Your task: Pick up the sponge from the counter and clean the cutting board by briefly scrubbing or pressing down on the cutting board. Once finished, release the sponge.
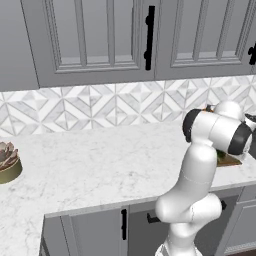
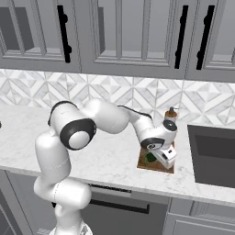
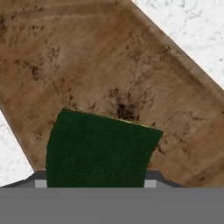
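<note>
1. Jaws pinch the sponge (image 3: 98, 148), low centre of the hand view, over the cutting board (image 3: 109, 65).
2. Advice: press flat, scrub briefly, stay clear of the tabletop (image 3: 192, 39).

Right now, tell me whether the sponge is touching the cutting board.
Cannot tell. In the hand view the sponge overlaps the cutting board, but neither contact nor gap shows plainly.

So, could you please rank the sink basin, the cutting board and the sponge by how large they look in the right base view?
Largest to smallest, as they appear there:
1. The sink basin, though the frame edge cuts it off.
2. The cutting board, partly hidden by the arm.
3. The sponge, a small green patch on the board, beside the gripper.
</note>
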Motion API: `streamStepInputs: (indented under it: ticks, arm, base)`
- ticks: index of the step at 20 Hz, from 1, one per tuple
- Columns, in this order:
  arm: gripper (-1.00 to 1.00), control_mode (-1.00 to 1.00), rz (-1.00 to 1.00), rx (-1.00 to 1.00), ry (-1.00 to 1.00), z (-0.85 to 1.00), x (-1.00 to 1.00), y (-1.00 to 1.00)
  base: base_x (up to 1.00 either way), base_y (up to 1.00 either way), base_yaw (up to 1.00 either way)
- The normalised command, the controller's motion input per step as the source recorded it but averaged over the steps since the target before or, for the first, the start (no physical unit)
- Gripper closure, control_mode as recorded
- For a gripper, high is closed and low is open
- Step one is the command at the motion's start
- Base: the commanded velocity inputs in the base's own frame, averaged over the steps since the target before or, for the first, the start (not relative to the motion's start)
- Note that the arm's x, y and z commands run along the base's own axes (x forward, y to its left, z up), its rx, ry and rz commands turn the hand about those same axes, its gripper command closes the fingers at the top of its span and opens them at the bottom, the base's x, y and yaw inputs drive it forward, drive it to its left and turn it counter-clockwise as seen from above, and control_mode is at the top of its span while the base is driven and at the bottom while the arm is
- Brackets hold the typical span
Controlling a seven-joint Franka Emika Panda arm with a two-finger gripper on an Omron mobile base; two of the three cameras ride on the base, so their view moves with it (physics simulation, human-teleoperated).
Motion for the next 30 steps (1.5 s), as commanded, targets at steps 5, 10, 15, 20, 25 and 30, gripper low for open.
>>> streamStepInputs:
  ticks: [5,10,15,20,25,30]
  arm:
    - [1.0,-1.0,0.0,0.0,0.01,-0.95,0.13,-0.07]
    - [1.0,-1.0,0.0,0.0,0.01,-0.85,0.13,0.01]
    - [1.0,-1.0,-0.09,0.0,0.03,0.34,-0.03,-0.21]
    - [1.0,-1.0,-0.12,-0.1,-0.13,-0.07,-0.5,-0.04]
    - [1.0,-1.0,-0.06,-0.27,-0.08,-0.89,-0.21,0.23]
    - [1.0,-1.0,0.0,-0.2,0.0,-1.0,0.55,0.68]
  base:
    - [0.0,0.0,0.0]
    - [0.0,0.0,0.0]
    - [0.0,0.0,0.0]
    - [0.0,0.0,0.0]
    - [0.0,0.0,0.0]
    - [0.0,0.0,0.0]
